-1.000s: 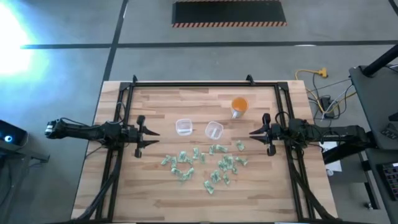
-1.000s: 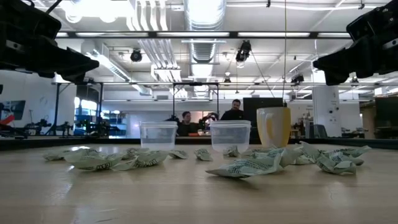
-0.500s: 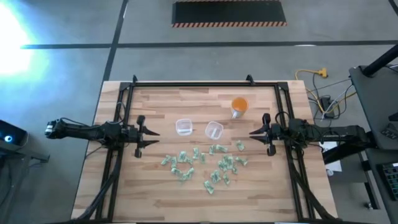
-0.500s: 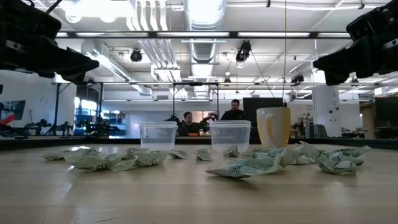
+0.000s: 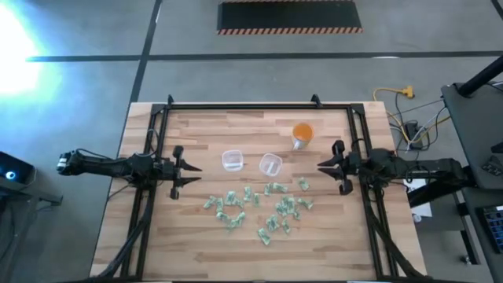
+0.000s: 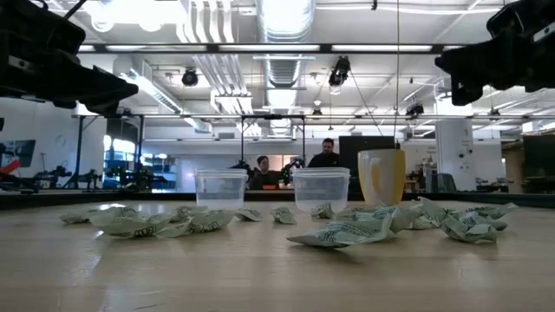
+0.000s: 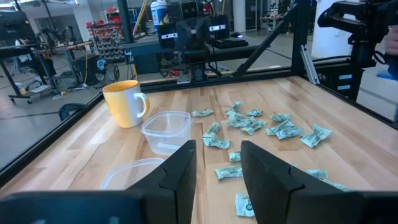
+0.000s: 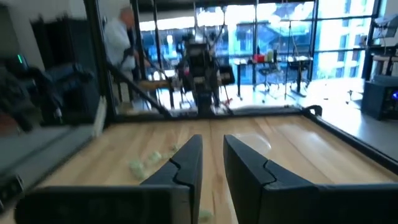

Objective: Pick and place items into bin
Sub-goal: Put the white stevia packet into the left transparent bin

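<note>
High view: items (image 5: 259,211) scattered at six o'clock of two clear cups (image 5: 270,164), none binned. Left gripper (image 5: 185,170) at nine o'clock, right gripper (image 5: 328,167) at three. Wrist views: both sets of fingers slightly parted, empty. All picking remains.

A yellow cup (image 5: 302,134) stands on the wooden counter (image 5: 204,240), near two clear tubs (image 5: 232,160) set side by side.
</note>
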Controlling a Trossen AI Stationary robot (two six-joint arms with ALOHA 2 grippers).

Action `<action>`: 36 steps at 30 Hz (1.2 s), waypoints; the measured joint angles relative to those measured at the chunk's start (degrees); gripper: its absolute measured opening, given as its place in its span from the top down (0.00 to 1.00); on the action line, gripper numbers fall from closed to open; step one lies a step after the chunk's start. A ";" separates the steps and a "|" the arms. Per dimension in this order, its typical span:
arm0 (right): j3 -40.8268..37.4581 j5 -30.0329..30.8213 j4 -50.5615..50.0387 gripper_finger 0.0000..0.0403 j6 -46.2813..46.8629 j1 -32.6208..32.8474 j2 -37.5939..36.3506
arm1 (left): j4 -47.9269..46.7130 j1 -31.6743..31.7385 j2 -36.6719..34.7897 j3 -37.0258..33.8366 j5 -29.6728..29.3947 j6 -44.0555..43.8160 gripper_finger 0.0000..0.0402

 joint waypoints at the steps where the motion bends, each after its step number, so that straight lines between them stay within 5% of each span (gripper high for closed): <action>1: 0.00 0.00 1.08 0.86 0.74 0.01 -0.02 | 0.00 0.02 0.02 0.00 0.00 0.00 0.73; 17: 0.04 -1.86 14.66 0.86 -0.73 0.01 0.04 | 2.34 0.00 0.02 0.02 -0.02 -0.26 0.73; 36: 5.05 -3.72 14.00 0.86 -13.55 0.04 0.71 | 36.36 -0.02 0.61 0.60 0.55 5.96 0.73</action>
